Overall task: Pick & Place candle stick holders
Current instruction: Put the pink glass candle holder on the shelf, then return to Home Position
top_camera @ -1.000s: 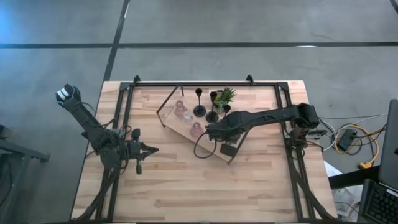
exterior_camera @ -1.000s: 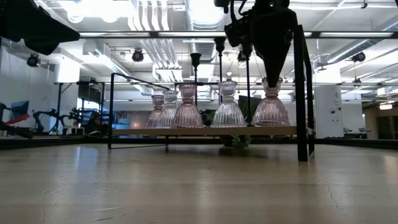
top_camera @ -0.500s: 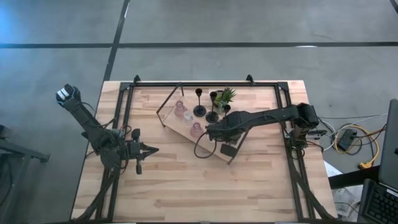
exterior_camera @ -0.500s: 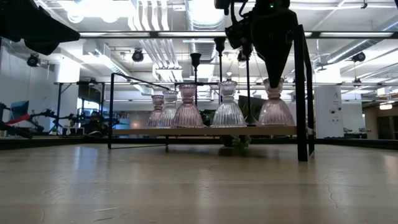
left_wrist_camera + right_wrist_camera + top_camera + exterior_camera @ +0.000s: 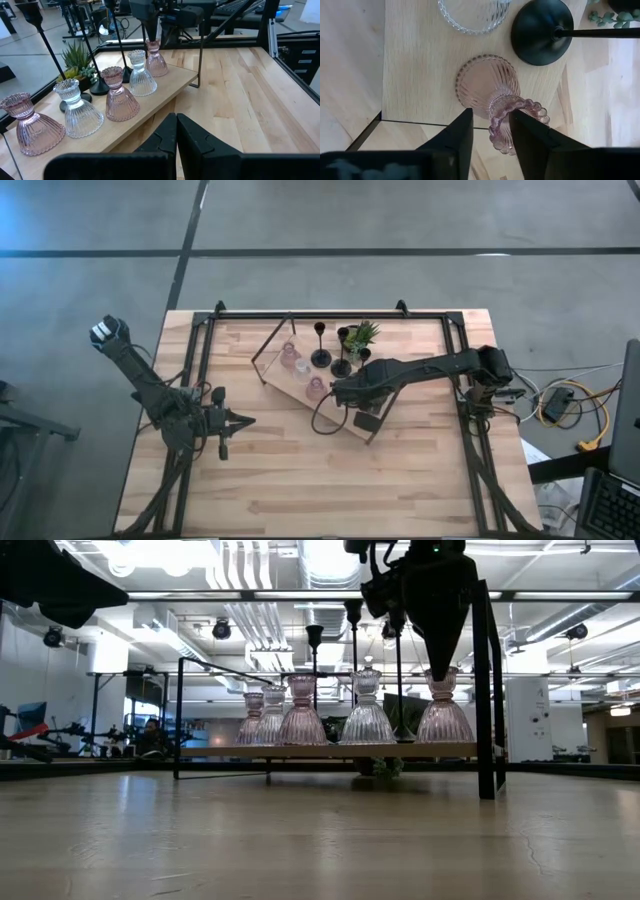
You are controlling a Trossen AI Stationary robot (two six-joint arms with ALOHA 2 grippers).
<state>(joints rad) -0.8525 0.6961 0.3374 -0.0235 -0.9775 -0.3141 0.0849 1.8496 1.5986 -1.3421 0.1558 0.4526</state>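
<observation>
A wooden board with dark metal handles lies in the middle of the table. On it stand several pink and clear glass holders, on their wide bases, and three slim black holders beside a green potted plant. My right gripper points down over the board's near right corner, open at the end pink glass holder. My left gripper is shut and empty, over the table left of the board. My right gripper is open at the pink glass holder's beaded top rim. One finger stands over the cup's mouth and the other outside it, the rim wall between them. The fingers come from above, pointing down. The holder stands upright, its base on the board.
The board's tall metal handles rise at both its ends, one close to my right gripper. A black holder's round base and a clear glass holder stand just beyond the end pink one. Bare table lies toward the near edge.
My right gripper has stayed in place and the pink glass holder has shifted a little toward the table's right edge along the board, the holder staying upright. In the last half second both have kept still.
</observation>
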